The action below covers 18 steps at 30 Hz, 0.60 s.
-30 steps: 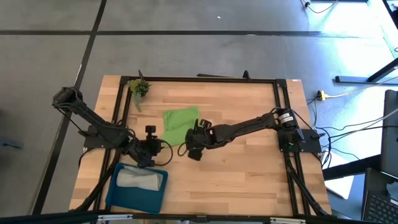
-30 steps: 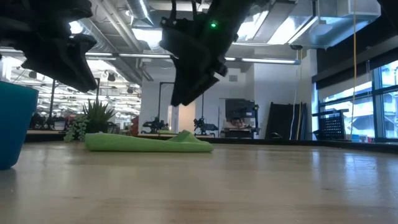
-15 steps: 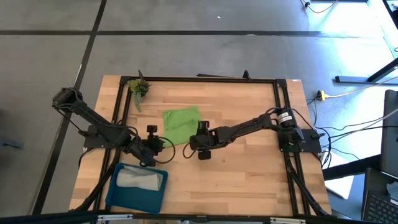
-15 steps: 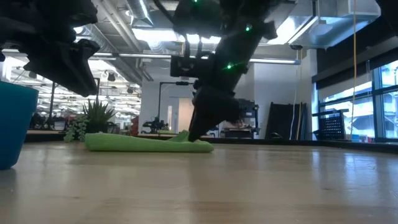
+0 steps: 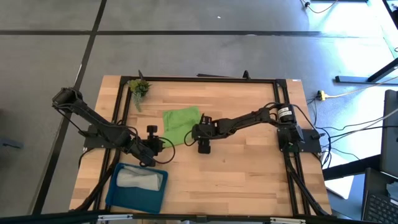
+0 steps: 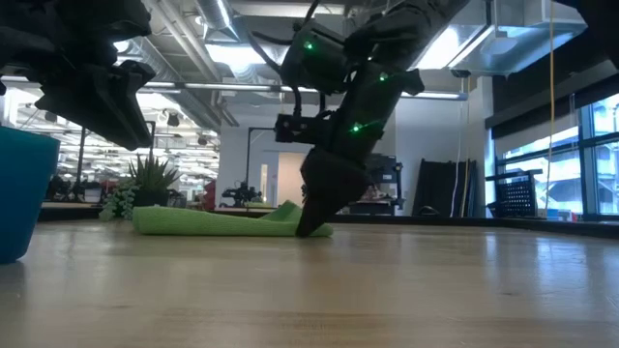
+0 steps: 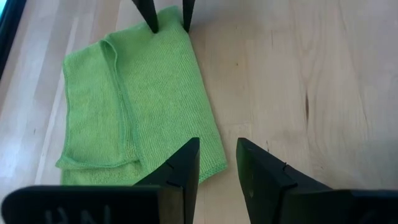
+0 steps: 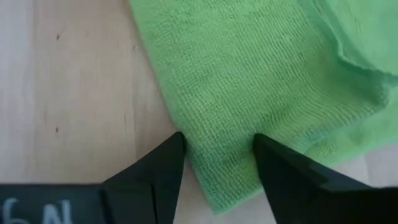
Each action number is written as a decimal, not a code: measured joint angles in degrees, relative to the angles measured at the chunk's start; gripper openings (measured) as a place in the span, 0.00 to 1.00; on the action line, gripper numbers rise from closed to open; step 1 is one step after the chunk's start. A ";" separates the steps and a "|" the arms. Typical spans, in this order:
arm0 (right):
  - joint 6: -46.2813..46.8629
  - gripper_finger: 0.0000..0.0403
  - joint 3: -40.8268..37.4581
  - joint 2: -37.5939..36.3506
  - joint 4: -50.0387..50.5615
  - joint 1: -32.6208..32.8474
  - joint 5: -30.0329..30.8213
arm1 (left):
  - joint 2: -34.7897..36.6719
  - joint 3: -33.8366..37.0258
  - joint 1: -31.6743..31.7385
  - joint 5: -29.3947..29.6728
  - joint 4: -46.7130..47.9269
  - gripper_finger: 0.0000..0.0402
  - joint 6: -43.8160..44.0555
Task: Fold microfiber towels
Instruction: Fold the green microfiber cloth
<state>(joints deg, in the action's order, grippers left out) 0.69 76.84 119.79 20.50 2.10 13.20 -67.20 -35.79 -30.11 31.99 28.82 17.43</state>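
While its two dark fingers stand apart on either side of the towel's edge near one corner, the right gripper (image 8: 214,165) points steeply down at the lime green towel (image 5: 181,122), tips at or just above the cloth, nothing clamped. From above, the right arm stretches from its base at the table's right edge leftward to the towel's right-hand side, its wrist bent down over the corner nearest the table's middle. Level with the tabletop, that gripper (image 6: 314,227) comes down at a slant onto the end of the low green heap.

The towel lies loosely folded, with an overlapping flap along one side, on bare wood a little left of the table's middle. Open board spreads to its right and toward the near edge.

The left gripper (image 7: 217,163) hangs above the wood just off the towel's near corner, fingers a narrow gap apart and empty. Close by it sits the blue tray (image 5: 115,186) with the light grey towel (image 5: 140,178) inside. A plant sprig (image 5: 138,88) stands at the far left corner.
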 joint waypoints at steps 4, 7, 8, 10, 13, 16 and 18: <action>7.33 0.41 -0.02 0.00 0.51 -0.49 -2.39 | 0.00 0.00 0.00 0.01 0.00 0.24 0.07; 12.15 0.29 -0.02 0.01 0.60 -0.36 -2.46 | 0.00 0.00 0.00 0.02 0.00 0.24 0.07; 13.88 0.24 -0.04 0.03 0.60 -0.18 -2.08 | 0.00 0.00 0.00 0.02 0.00 0.24 0.04; 18.10 0.13 -0.08 0.07 0.51 -0.05 -1.29 | 0.00 0.00 0.00 0.02 0.00 0.24 0.04; 24.34 0.04 -0.13 0.07 -0.16 0.44 -1.25 | 0.00 0.00 0.00 0.02 0.00 0.24 0.04; 31.22 0.05 -0.15 0.17 -0.67 1.30 -0.49 | 0.00 0.00 0.00 0.02 0.01 0.24 0.04; 34.78 0.05 -0.15 0.17 -0.68 1.90 -0.40 | 0.00 0.00 0.00 0.02 0.02 0.24 0.04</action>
<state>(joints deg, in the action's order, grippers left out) 35.47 76.69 119.96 19.82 4.00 12.80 -67.20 -35.79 -30.11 32.01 28.84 17.47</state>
